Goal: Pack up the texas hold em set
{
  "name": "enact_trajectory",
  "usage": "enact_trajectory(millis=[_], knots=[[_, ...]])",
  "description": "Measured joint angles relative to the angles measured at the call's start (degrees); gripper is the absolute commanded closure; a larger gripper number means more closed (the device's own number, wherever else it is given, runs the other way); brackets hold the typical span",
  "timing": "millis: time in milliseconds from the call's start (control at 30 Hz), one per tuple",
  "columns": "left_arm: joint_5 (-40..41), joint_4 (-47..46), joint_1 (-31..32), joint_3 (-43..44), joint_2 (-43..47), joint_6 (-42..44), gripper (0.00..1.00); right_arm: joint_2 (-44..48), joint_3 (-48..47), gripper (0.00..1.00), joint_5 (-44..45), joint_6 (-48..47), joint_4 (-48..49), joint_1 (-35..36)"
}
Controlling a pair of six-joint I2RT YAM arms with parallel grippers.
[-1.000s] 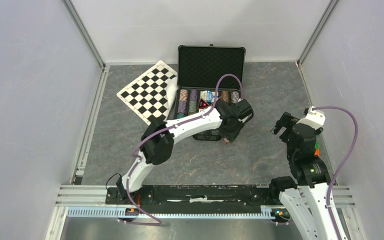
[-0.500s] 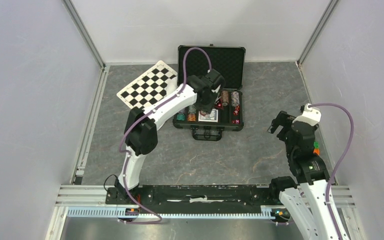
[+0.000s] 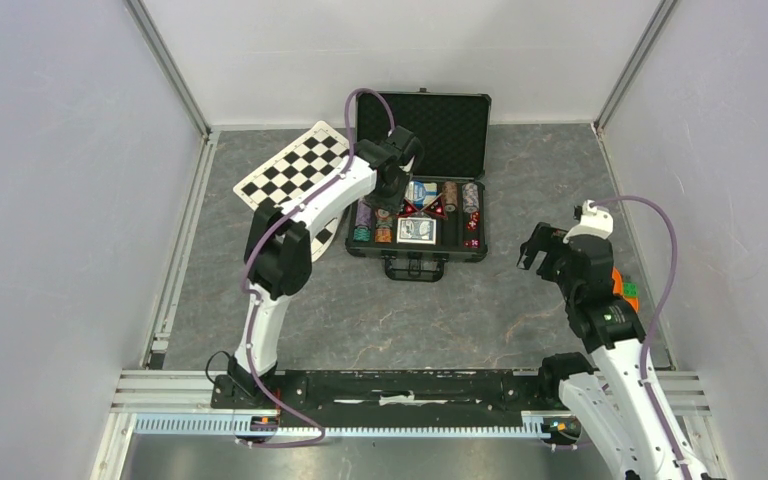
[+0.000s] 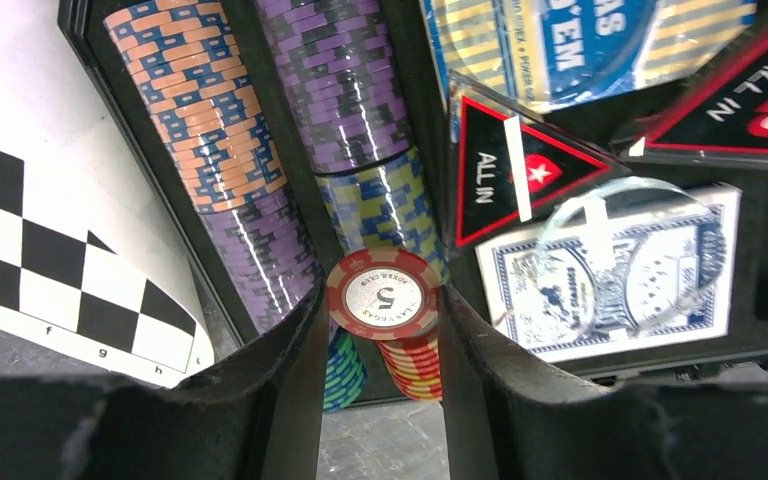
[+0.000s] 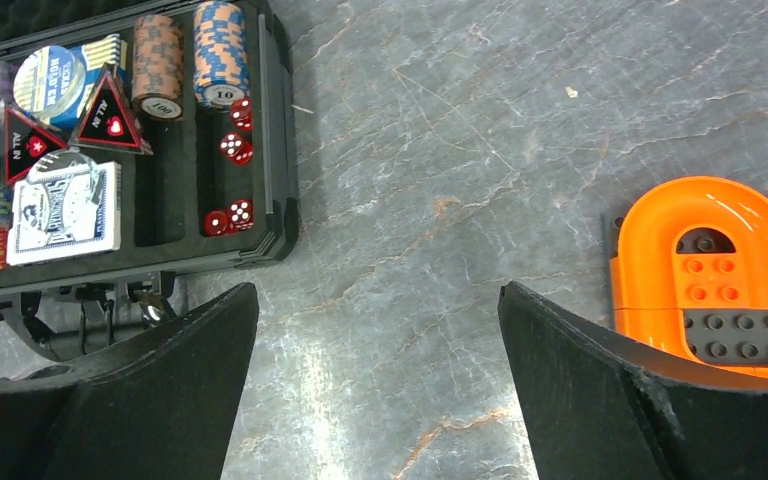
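Grey table (image 3: 440, 320), open case (image 3: 450, 125), red chip (image 4: 384, 296) between left jaws

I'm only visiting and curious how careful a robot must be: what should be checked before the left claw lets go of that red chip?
1. Chip held: ok. The red chip sits squarely between the fingers of the left claw.
2. Aim: ok. A red-and-yellow chip stack shows right under it, inside the case.
3. Room in that row: cannot tell, the claw hides its end.
4. Lid open: ok, raised behind the tray.
5. Right claw out of the way: ok, open and empty over the table, beside the case.
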State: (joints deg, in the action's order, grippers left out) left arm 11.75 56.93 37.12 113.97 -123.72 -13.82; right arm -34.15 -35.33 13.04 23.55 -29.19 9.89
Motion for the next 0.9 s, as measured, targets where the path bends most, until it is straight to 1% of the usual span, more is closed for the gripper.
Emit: enact_trajectory(millis=[133,200,300,467,633,733,833,900], knots=[[-0.22,-0.24,-0.63,-0.28,-1.29,0.04,0.58,-1.14,0.52,0.04,-2.51,-0.48,1.55,0.0],[-0.35,-0.31,-0.63,-0.63,-1.38,0.07,0.48,-2.23,0.68,0.04,-3.93,-0.5,2.05,0.0],[-0.52,-0.61,-0.63,-0.81,-1.38,0.31,0.37,-4.55,1.05,0.04,-6.49,-0.5,3.1,0.02],[-1.4,-1.31,-0.63,-1.6,-1.36,0.68,0.3,-7.32,2.4,0.04,-9.75,-0.46,4.31,0.09],[-1.99,-2.84,-0.98,-4.04,-0.9,0.68,0.24,-8.92,2.49,0.08,-13.18,-0.44,6.23,0.11],[-3.56,-5.95,-1.73,-8.35,2.6,0.61,0.23,-10.97,2.49,0.11,-16.17,-0.2,7.8,0.15],[-6.16,-11.06,-3.82,-17.05,10.45,-0.44,0.21,-13.51,2.49,0.15,-18.64,0.59,9.97,1.36],[-8.04,-15.47,-5.84,-23.56,16.55,-1.99,0.2,-15.78,2.45,0.22,-19.56,0.87,11.63,3.74]])
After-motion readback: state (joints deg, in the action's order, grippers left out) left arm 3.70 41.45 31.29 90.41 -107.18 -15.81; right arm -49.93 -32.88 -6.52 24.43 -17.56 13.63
